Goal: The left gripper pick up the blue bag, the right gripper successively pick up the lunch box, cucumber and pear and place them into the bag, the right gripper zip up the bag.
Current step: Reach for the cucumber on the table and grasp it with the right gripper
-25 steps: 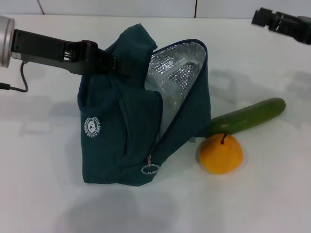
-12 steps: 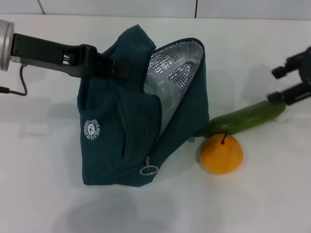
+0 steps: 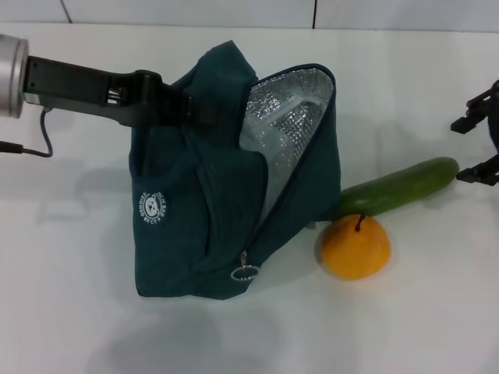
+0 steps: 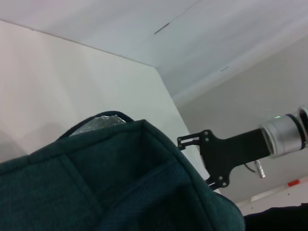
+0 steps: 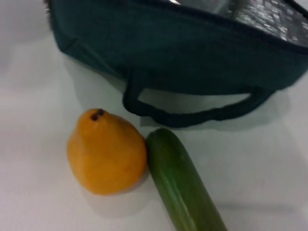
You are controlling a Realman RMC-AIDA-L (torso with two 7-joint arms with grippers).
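The blue bag (image 3: pixel 204 210) stands upright at the table's middle, its zipper open and the silver foil lining (image 3: pixel 284 128) showing. My left gripper (image 3: pixel 185 109) is shut on the bag's top fabric from the left. The cucumber (image 3: pixel 398 188) lies to the right of the bag, and the pear (image 3: pixel 355 246) sits just in front of it, touching it. My right gripper (image 3: pixel 477 148) is open at the frame's right edge, beside the cucumber's far end. The right wrist view shows the pear (image 5: pixel 106 151), the cucumber (image 5: pixel 180 185) and the bag (image 5: pixel 183 53) close by. The lunch box is hidden.
A loose bag handle (image 5: pixel 192 115) lies on the white table (image 3: pixel 78 312) between the bag and the cucumber. The zipper's ring pull (image 3: pixel 248 272) hangs low on the bag's front. A wall joint rises from the table's back edge.
My right gripper came down from the far right back to the cucumber's far end, then shifted slightly right. The bag and left gripper nudged a little to the right.
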